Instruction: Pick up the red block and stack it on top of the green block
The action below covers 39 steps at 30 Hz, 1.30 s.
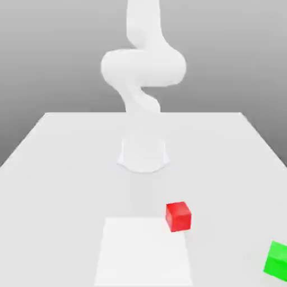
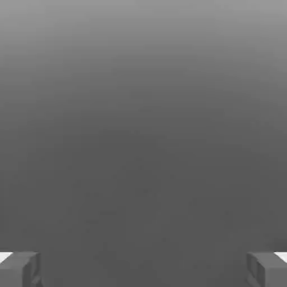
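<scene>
The red block rests on the white table, a little to the exterior view's right of the middle, near the front. The green block sits on the table at the front right corner of the exterior view, partly cut off by the frame edge. The two blocks are well apart. In the hand view my gripper is open: its grey fingertips stand far apart with nothing between them, and plain grey background lies beyond.
The arm's white base stands at the middle of the table, and its links rise and curl above it. A paler rectangular patch lies at the front, just left of the red block.
</scene>
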Available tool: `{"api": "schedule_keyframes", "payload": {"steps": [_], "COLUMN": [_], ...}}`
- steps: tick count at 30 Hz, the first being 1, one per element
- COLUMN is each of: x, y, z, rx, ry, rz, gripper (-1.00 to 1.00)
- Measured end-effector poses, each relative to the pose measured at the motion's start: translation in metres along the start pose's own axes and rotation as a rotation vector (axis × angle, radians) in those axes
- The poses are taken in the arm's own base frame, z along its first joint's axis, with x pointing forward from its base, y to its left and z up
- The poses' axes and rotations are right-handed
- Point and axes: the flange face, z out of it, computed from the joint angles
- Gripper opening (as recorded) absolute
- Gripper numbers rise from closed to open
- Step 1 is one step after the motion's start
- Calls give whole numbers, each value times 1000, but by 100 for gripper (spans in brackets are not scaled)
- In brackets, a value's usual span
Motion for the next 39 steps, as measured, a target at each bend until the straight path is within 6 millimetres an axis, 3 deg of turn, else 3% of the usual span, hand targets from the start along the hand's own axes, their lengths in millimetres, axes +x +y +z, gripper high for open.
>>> {"api": "schedule_keyframes", "payload": {"steps": [4,9,13,18,25,26,33,39], "x": [-46,-118,-187,-281,-317,-320,-320,-301], "y": [10,49,98,175,208,212,211,191], "z": [97,195,255,312,352,356,356,328], "rx": [-99,-216,-313,-431,-446,-447,-447,-447], "ry": [-111,-254,-383,-545,-568,-569,-568,-565], "rz": [-50,-105,-148,-197,-204,-204,-204,-204], "gripper": [0,0,0,0,0,-100,-100,-100]}}
